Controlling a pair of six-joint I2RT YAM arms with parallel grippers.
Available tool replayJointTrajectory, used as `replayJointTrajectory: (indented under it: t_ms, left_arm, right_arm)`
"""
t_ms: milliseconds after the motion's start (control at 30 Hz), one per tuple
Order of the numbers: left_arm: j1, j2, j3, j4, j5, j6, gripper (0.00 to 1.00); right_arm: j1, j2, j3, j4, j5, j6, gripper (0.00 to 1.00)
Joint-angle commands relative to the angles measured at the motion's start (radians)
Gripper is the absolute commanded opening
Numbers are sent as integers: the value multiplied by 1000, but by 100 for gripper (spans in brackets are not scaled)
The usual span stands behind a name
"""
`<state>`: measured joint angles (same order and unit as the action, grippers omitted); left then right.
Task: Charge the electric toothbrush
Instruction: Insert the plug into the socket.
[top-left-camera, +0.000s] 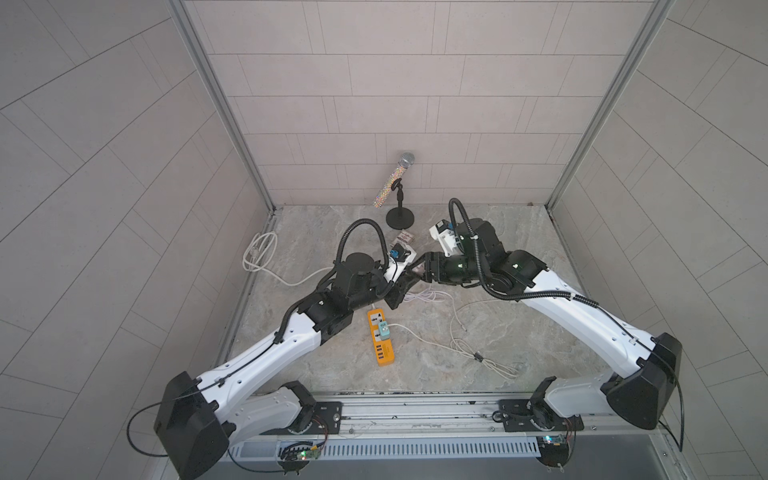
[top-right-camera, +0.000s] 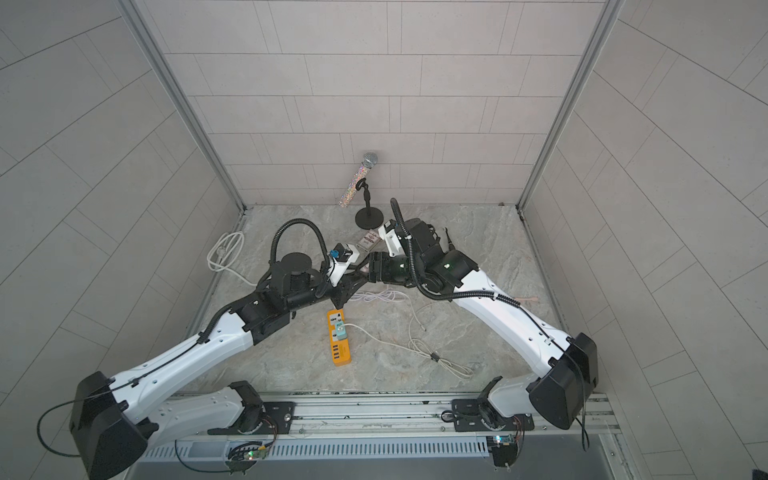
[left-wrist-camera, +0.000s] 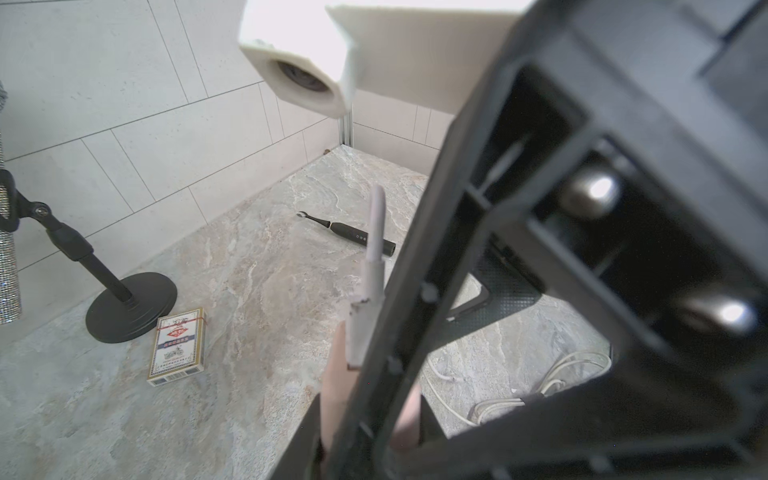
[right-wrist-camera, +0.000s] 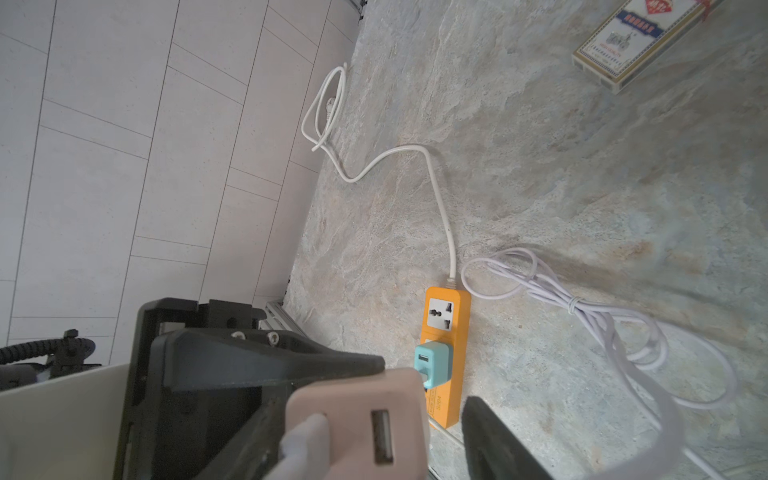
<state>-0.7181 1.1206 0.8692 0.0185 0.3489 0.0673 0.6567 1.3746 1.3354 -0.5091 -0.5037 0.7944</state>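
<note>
The black electric toothbrush (left-wrist-camera: 349, 232) lies flat on the stone table near the back wall, away from both grippers. My left gripper (left-wrist-camera: 368, 415) is shut on a pink USB adapter (left-wrist-camera: 332, 374) above the table's middle. A white cable plug (left-wrist-camera: 374, 232) sticks out of one of the adapter's ports (right-wrist-camera: 303, 440). The adapter (right-wrist-camera: 361, 411) has a second, empty port beside it. My right gripper (right-wrist-camera: 365, 419) faces the adapter with its jaws open. One finger (right-wrist-camera: 498, 440) stands apart from the adapter. In both top views the grippers meet tip to tip (top-left-camera: 415, 274) (top-right-camera: 361, 272).
An orange power strip (top-left-camera: 380, 336) (right-wrist-camera: 446, 332) lies in the middle with a teal adapter (right-wrist-camera: 432, 361) plugged in. A bundled white cable (right-wrist-camera: 582, 307) lies beside it. A card box (left-wrist-camera: 176, 347) and a microphone stand (top-left-camera: 400, 216) sit at the back.
</note>
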Motion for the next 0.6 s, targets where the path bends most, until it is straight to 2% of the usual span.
replayJointTrajectory:
  t_ms: [0,200,467,567]
  left_arm:
    - [3,0,13,56,24,-4,0]
    - [3,1,22,82,25,-27,0]
    - [3,18,33,105,26,-51,0]
    - [2,6,22,110,17,-60,8]
  right_arm:
    - [6,4,18,28,28,-21,67]
    - [16,35,21,-9,34,-51,58]
    - [19,51,18,9,19,-59,38]
    - [18,53,30,5,36,-67,32]
